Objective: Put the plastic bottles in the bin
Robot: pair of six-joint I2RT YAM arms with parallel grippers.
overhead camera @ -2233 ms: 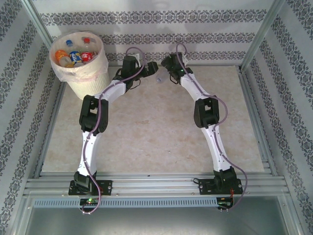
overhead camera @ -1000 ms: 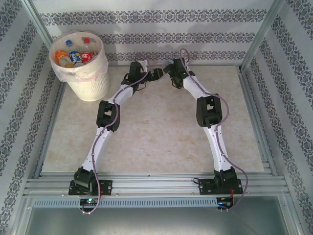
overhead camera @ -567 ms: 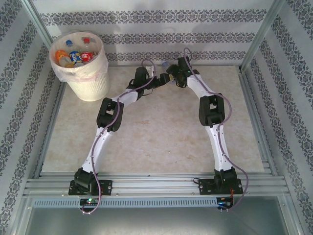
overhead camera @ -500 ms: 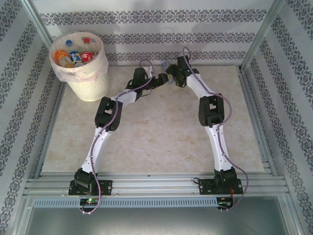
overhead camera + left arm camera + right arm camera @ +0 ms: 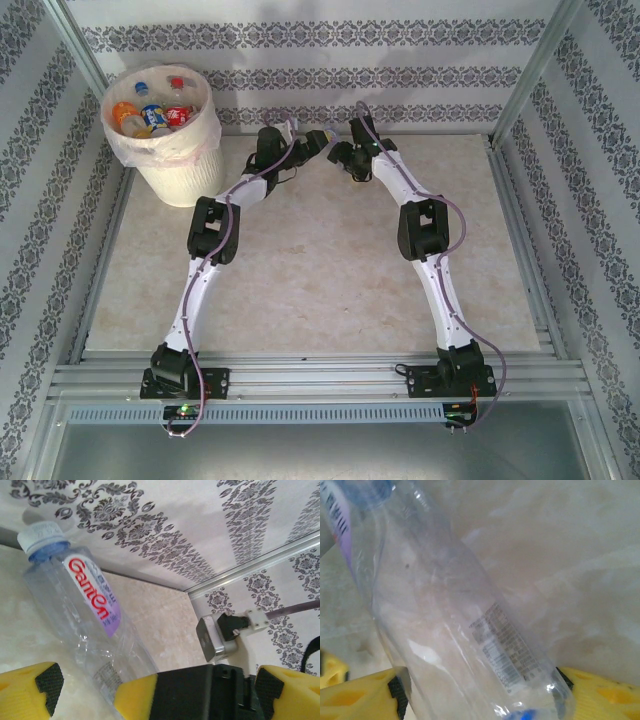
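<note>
Two hands: the left hand (image 5: 306, 147) and the right hand (image 5: 340, 153) are nearly tip to tip at the 12 o'clock edge of the table (image 5: 320, 270), just in front of the patterned wall (image 5: 400, 80).
Thing between them: one clear plastic bottle (image 5: 87, 605) with red "Ganten" lettering on a pale violet label and a white cap (image 5: 41, 534) over a blue neck ring.
Bottle's lie: in the left wrist view it slants from its base at 6 o'clock up to its cap at 10 o'clock, and the clear body is creased below the label.
Right hand's state: pinching the bottle. In the right wrist view the black pads (image 5: 396, 696) sit against both sides of the lower body, which fills the gap between them.
Left hand's state: spread wide. Its pad (image 5: 49, 680), at 7 o'clock in the left wrist view, stands apart from the bottle, with pale table showing in the gap.
Between the left fingers: the bottle's lower end and, just beside it, the yellow-and-black front of the right hand.
Bin: a round cream-white bin (image 5: 190, 175) with a pinkish liner folded over its rim, standing at 10 o'clock on the table. It is well apart from both hands, off to their 9 o'clock side.
In the bin: several plastic bottles (image 5: 150, 115) lying close together, with orange, blue and red labels and a red and a blue cap showing.
Arms: both rise from bases at 6 o'clock and bend inward toward each other at the far edge.
</note>
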